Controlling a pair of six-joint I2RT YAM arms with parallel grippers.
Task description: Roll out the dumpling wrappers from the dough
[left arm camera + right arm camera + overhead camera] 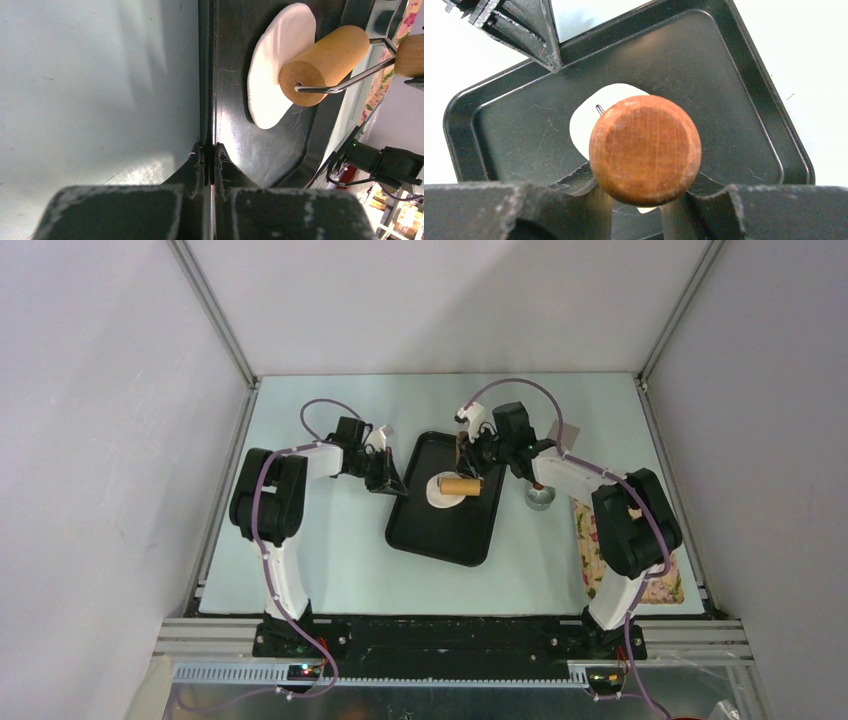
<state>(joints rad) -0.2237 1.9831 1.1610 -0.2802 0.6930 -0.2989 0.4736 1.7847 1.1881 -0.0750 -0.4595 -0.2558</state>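
The dough [438, 493] is a flattened white disc in the black tray [440, 535]. A wooden roller [461, 485] lies across its right part. My right gripper [478, 455] is shut on the roller's wooden handle [645, 150], which fills the space between its jaws [645, 186]; the dough [586, 120] shows behind it. My left gripper [388, 483] is shut on the tray's left rim [206, 75], its jaws pinched on the edge [210, 150]. In the left wrist view the roller [325, 65] rests on the dough [270, 80].
A round steel cup [540, 498] stands just right of the tray. A floral cloth [592, 545] lies at the table's right edge under the right arm. My left gripper's fingers [524, 30] show partway along the tray's rim in the right wrist view.
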